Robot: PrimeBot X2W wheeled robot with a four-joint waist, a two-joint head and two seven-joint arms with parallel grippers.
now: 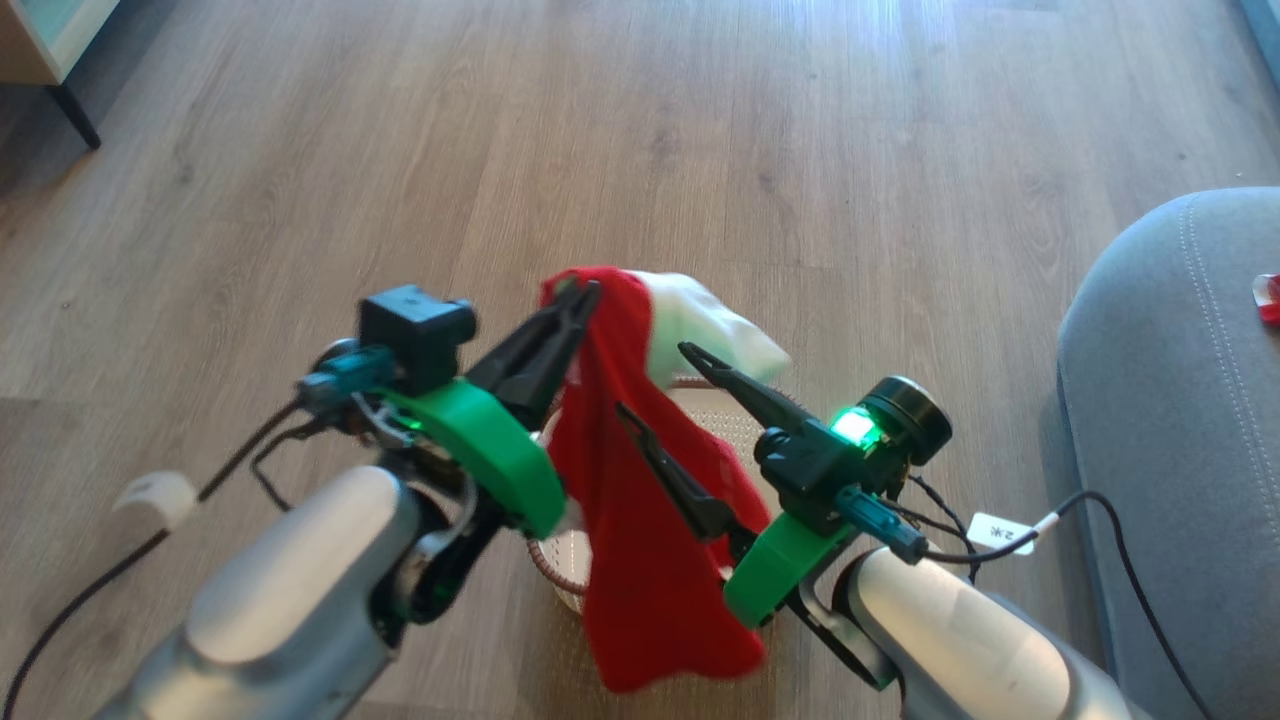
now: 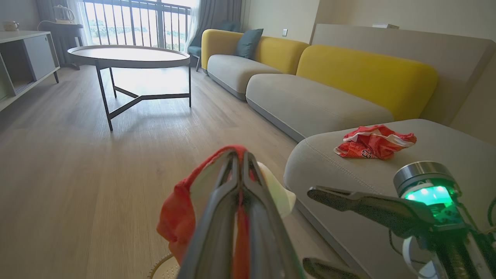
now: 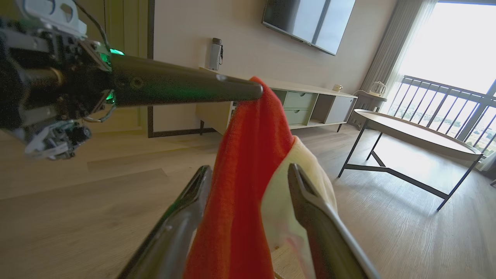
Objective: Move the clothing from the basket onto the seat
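My left gripper (image 1: 585,292) is shut on the top edge of a red and white piece of clothing (image 1: 640,560), which hangs down over the basket (image 1: 548,568). In the left wrist view the closed left gripper (image 2: 240,155) pinches the red fabric (image 2: 176,217). My right gripper (image 1: 652,380) is open, one finger on each side of the hanging cloth. In the right wrist view the cloth (image 3: 248,155) drapes between the fingers of that gripper (image 3: 248,172). The grey seat (image 1: 1170,420) lies to the right, with another red garment (image 2: 374,141) on it.
A round coffee table (image 2: 128,56) stands on the wood floor farther off. A long sofa with yellow backs (image 2: 364,73) runs beyond the seat. A low TV cabinet (image 3: 310,104) lines the wall. A dark furniture leg (image 1: 75,115) is at the far left.
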